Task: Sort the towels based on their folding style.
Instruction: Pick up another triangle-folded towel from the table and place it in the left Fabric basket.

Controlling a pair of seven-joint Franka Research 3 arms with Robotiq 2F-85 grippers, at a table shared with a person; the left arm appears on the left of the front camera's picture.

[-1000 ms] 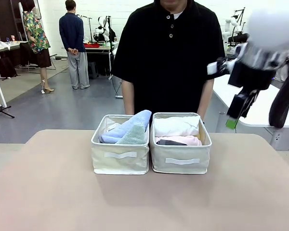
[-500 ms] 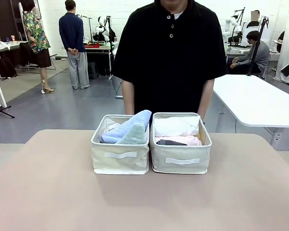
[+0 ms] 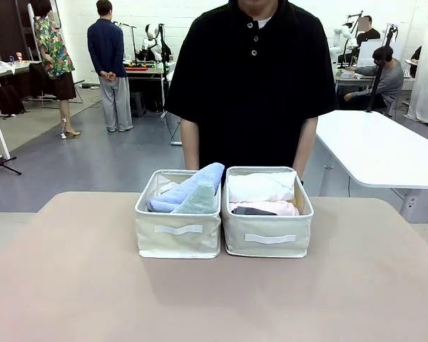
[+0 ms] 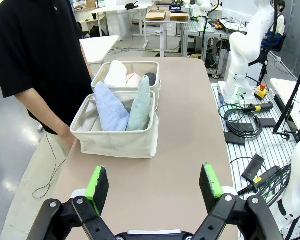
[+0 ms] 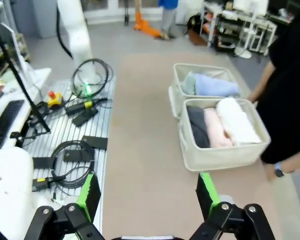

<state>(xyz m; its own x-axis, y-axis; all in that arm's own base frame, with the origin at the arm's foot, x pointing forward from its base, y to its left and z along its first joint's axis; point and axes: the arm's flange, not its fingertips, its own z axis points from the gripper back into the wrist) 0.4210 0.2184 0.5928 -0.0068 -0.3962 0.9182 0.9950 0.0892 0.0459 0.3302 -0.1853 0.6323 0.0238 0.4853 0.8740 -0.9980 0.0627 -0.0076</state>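
Two cream cloth bins [image 3: 177, 239] sit side by side on the tan table [image 3: 71, 285], touching. The light blue pointed towel [image 3: 189, 187] and the pale green pointed towel [image 3: 200, 201] lie in the bin at 9 o'clock. The white rolled towel [image 3: 260, 187], pink rolled towel [image 3: 271, 207] and dark grey rolled towel [image 3: 251, 211] lie in the bin at 3 o'clock. The left gripper [image 4: 153, 182] and the right gripper [image 5: 147, 195] both hang high with fingers wide apart, holding nothing. A person in a black shirt [image 3: 253, 78] stands at 12 o'clock.

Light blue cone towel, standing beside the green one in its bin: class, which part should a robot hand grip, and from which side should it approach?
Grip the light blue cone towel at its upper tip, coming from above. It leans in the bin with the point rising over the rim, while the cloth walls and the pale green cone probably block a sideways approach. Close across its narrow top.
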